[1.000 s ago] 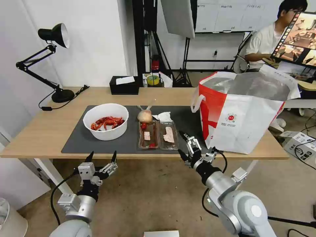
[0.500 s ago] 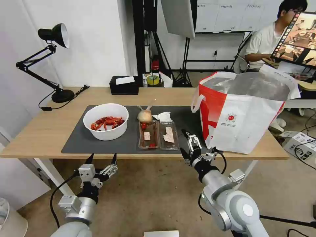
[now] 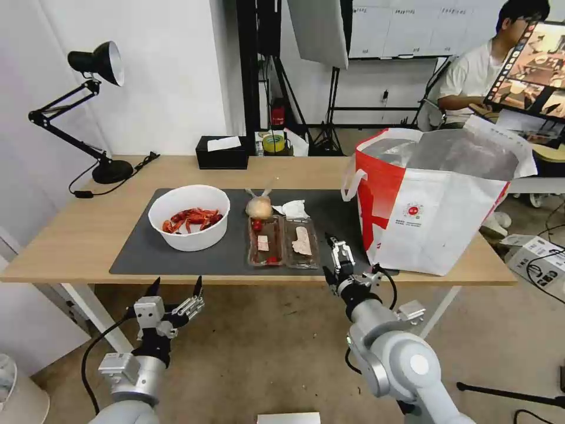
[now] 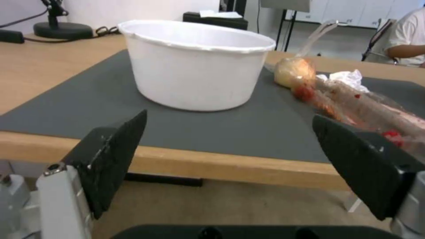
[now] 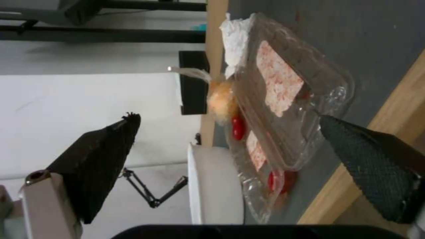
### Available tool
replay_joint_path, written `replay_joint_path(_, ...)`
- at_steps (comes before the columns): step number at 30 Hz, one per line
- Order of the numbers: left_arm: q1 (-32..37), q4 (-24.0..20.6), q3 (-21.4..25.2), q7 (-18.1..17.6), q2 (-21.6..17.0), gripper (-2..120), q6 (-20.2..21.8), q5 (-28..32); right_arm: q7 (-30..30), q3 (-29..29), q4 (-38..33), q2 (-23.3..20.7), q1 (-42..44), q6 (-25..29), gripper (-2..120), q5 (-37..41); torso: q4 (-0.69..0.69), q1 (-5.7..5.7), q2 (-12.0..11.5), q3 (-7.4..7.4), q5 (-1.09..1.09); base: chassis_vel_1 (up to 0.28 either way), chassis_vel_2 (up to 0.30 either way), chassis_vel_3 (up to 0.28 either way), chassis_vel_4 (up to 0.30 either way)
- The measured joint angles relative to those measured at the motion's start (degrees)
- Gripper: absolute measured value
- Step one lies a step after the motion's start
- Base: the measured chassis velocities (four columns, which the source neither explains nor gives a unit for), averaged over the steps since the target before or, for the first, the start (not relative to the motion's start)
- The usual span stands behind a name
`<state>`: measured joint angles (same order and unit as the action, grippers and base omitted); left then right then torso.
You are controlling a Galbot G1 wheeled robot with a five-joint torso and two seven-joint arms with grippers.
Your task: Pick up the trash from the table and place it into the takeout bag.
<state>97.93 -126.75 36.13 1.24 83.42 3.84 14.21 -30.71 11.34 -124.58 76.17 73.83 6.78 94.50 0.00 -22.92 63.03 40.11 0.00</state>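
Note:
On the dark mat (image 3: 235, 253) of the table (image 3: 76, 235) stand the white bowl (image 3: 188, 219) of red crayfish shells, the clear hinged tray (image 3: 283, 242), the knotted bag (image 3: 259, 206) and the crumpled tissue (image 3: 293, 208). The takeout bag (image 3: 435, 206) stands open at the table's right end. My right gripper (image 3: 331, 257) is open at the front edge, just right of the tray (image 5: 288, 99), holding nothing. My left gripper (image 3: 176, 284) hangs open in front of the front edge, facing the bowl (image 4: 195, 66). The left wrist view also catches the knotted bag (image 4: 294, 71) and tissue (image 4: 347, 78).
A black desk lamp (image 3: 97, 65) stands at the back left with its cable on the wood. A black tissue box (image 3: 222, 153) sits at the back middle edge. Bare wood lies left of the mat. A cardboard box (image 3: 538, 259) is on the floor at right.
My right gripper has shifted down toward the tray's right front corner. The left gripper has barely moved. The trash has not moved.

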Motion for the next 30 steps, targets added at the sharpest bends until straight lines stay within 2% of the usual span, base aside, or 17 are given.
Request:
replay_joint_path(5, 0.71, -0.02, 0.20, 0.00, 1.01, 100, 0.06, -0.73, -0.78, -1.52, 2.51, 1.30, -1.56, 0.20, 100, -0.87, 0.00, 0.00, 0.00, 0.00, 0.00, 0.000, 0.000, 0.000, 0.000)
replay_joint_path(30, 0.67, -0.52, 1.44, -0.17, 1.07, 100, 1.18, -0.70, -0.68, -3.95, 7.50, 3.97, -5.72, -0.14, 100, 2.32, 0.00, 0.00, 0.00, 0.00, 0.00, 0.000, 0.000, 0.000, 0.000)
